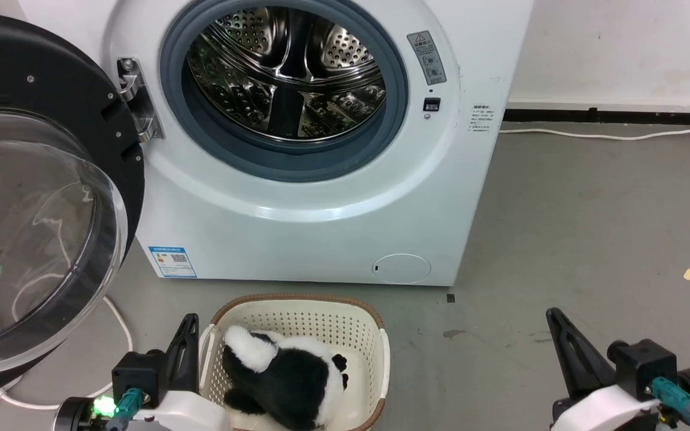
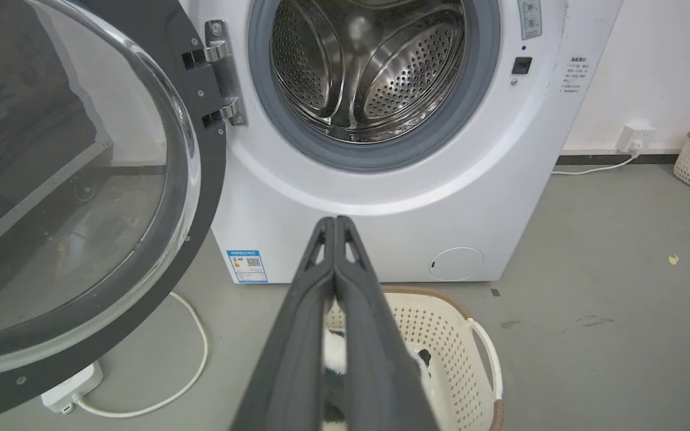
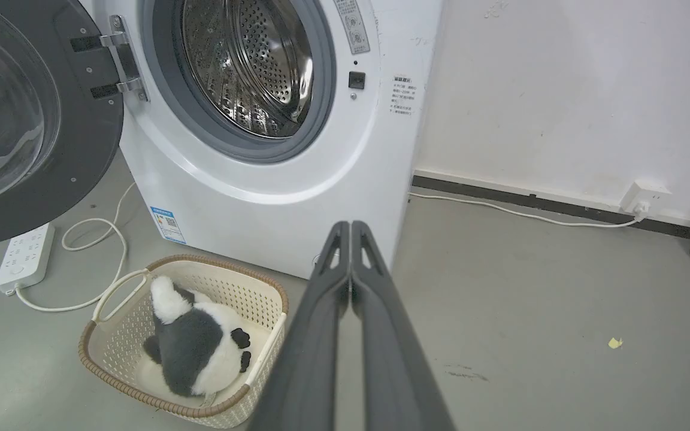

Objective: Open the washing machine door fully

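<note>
Door: washing machine door [image 1: 33,227] is hanging wide open
Pincers: left pincer [image 2: 335,224] and right pincer [image 3: 351,227] are sitting pinched shut, empty
Risk: pushing further is likely straining the hinge [image 1: 135,99]

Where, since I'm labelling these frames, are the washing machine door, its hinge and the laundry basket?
washing machine door [image 1: 27,66]: head view, on its black frame above the glass.
hinge [image 2: 225,78]: left wrist view, on the metal bracket.
laundry basket [image 1: 303,320]: head view, on its perforated back wall.
</note>
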{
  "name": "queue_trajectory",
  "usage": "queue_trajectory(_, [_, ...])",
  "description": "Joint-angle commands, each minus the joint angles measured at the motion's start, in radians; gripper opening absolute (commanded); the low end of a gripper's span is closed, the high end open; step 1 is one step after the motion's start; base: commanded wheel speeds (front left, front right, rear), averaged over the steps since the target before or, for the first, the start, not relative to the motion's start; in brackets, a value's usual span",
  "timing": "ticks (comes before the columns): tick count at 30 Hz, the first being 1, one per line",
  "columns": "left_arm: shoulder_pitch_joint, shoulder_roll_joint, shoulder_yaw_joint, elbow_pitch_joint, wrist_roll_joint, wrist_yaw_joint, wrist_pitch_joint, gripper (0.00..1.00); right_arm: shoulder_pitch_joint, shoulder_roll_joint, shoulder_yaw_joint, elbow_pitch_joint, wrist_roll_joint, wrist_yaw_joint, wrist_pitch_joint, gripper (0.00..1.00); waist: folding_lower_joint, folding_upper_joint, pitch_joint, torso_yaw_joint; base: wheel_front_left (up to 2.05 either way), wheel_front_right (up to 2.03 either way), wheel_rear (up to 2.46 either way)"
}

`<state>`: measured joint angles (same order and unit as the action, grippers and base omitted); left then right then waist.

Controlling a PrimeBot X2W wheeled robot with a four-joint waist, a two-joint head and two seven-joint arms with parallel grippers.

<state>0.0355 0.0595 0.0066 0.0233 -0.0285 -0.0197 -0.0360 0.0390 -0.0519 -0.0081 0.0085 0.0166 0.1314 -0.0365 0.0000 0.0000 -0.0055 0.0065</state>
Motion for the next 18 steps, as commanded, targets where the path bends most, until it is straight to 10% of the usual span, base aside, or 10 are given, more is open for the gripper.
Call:
queue_trajectory(1, [-0.022, -0.003, -0.004, -0.01, 0.011, 0.008, 0.008, 0.0, -0.021, 0.001, 0.003, -0.006, -0.008, -0.001, 0.009, 0.0, 0.0, 0.0, 0.001, -0.001, 0.0, 0.0, 0.0])
queue_trajectory(18, [-0.036, -0.009, -0.007, -0.023, 0.028, 0.02, 0.036, 0.0, -0.039, 0.002, 0.008, -0.009, -0.017, -0.001, 0.037, 0.0, 0.0, 0.0, 0.006, -0.006, 0.0, 0.0, 0.0])
